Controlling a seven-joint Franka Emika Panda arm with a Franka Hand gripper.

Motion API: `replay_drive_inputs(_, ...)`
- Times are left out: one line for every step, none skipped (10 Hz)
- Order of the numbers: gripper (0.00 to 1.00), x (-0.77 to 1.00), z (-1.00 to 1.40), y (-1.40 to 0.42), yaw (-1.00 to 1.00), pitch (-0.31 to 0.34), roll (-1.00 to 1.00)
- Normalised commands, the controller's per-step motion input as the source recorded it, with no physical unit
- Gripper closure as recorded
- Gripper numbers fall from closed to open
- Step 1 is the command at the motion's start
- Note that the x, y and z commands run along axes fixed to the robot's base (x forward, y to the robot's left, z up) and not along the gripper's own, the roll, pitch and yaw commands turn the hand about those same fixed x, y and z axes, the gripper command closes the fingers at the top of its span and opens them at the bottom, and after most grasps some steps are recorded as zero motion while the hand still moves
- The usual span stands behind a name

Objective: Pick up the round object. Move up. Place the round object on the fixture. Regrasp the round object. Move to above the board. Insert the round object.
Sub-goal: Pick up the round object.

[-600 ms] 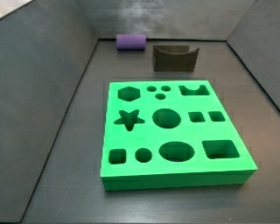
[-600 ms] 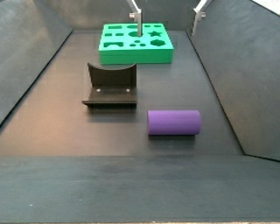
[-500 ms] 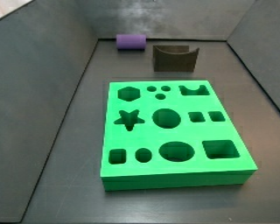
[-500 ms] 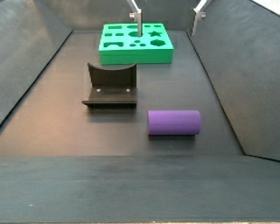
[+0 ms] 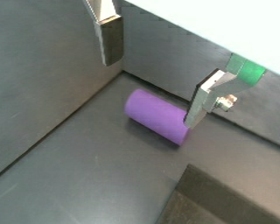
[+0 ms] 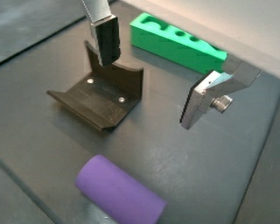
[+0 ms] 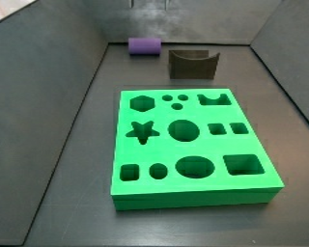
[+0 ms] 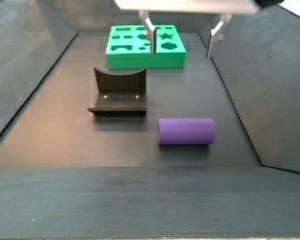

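The round object, a short purple cylinder (image 8: 187,131), lies on its side on the dark floor near one wall, also seen as the purple cylinder (image 7: 146,45). The dark fixture (image 8: 119,92) with its curved notch stands beside it, empty. The green board (image 7: 189,145) lies flat farther off, its holes empty. My gripper (image 8: 180,28) hangs high above the floor, open, with nothing between its fingers. In a wrist view the cylinder (image 5: 157,116) lies far below the open gripper (image 5: 154,92); in a wrist view the fixture (image 6: 101,94), board (image 6: 178,45) and cylinder (image 6: 122,191) all show beneath the gripper (image 6: 150,92).
Sloping grey walls (image 8: 27,75) close in the floor on every side. The cylinder lies close to one wall (image 8: 259,103). Bare floor (image 8: 115,187) stretches between the cylinder, the fixture and the board.
The gripper has come down a little: its white hand now shows at the top of a side view. The cylinder, fixture and board have not moved.
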Motion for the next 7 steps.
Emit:
replay_drive_inputs(0.0,-0.05,-0.38,0.0,-1.0,0.05,0.03)
replay_drive_inputs(0.0,0.0,-0.28,0.0,-1.0,-0.029,0.0)
replay_drive_inputs(0.0,-0.05,0.0,0.2,0.0,0.0,-0.05)
replay_drive_inputs(0.0,0.24,-0.14,0.34,-0.58,0.027,-0.06)
replay_drive_inputs(0.0,0.11,-0.19,0.07,-0.94,0.0,0.0)
replay_drive_inputs(0.0,0.05,-0.21,0.01,-1.0,0.0,0.0)
replay_drive_inputs(0.0,0.01,-0.21,0.0,-1.0,0.0,0.0)
